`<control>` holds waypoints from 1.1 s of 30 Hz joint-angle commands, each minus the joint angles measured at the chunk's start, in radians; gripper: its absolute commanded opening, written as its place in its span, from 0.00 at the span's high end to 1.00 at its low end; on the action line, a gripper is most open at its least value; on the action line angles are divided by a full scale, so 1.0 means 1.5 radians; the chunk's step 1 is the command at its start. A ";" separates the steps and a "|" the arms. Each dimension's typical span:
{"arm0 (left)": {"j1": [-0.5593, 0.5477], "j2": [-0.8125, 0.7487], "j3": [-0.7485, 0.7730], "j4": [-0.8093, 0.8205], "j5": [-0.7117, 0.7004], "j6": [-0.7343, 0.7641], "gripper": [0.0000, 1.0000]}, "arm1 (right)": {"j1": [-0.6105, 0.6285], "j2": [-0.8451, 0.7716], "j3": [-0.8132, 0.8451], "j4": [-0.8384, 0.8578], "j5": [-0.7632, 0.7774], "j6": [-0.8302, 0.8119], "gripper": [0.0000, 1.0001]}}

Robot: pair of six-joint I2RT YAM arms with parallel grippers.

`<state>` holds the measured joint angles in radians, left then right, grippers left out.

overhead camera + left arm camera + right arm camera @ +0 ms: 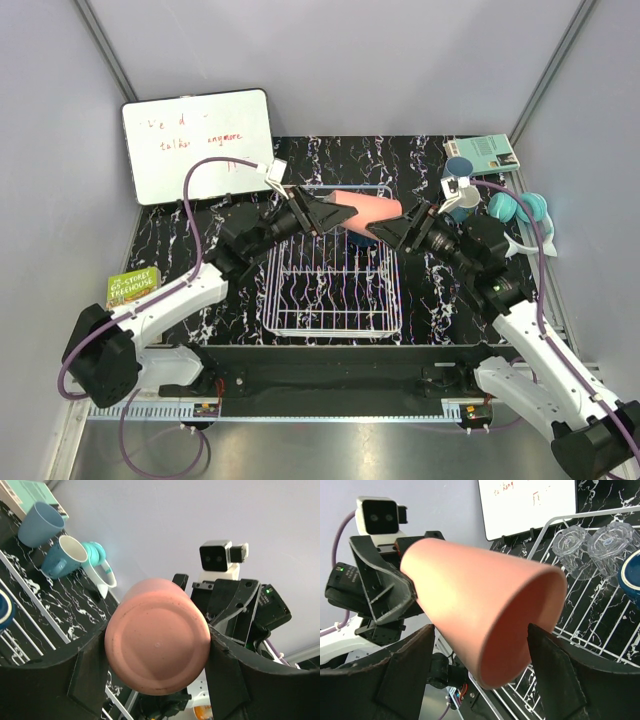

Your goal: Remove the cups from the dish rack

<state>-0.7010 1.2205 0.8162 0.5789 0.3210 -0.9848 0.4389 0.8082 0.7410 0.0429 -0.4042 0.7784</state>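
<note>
The salmon-pink tumbler (366, 209) hangs on its side above the far end of the white dish rack (335, 295). My left gripper (318, 214) is shut on its base end; the flat base (157, 637) fills the gap between the black fingers (87, 677). My right gripper (392, 230) is open and straddles the tumbler's open mouth (520, 625), with a gap at the left finger (405, 665). Two clear glasses (572, 547) and the dark navy mug (632, 575) lie in the rack (580, 610). Two light blue mugs (40, 522) stand on the table at the far right.
A whiteboard (200, 145) leans at the back left. Teal headphones (525, 208) and a teal book (490, 150) lie at the far right near the mugs (460, 180). A green book (135, 288) lies at the left edge. Grey walls close in the sides.
</note>
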 commanded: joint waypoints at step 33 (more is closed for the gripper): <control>0.056 -0.053 0.088 -0.274 -0.077 0.099 0.01 | 0.008 -0.090 0.073 -0.143 0.093 -0.047 1.00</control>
<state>-0.6689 1.2213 0.8726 0.4007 0.3828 -0.9653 0.4507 0.7124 0.7563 0.0410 -0.4183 0.8093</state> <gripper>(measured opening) 0.971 0.213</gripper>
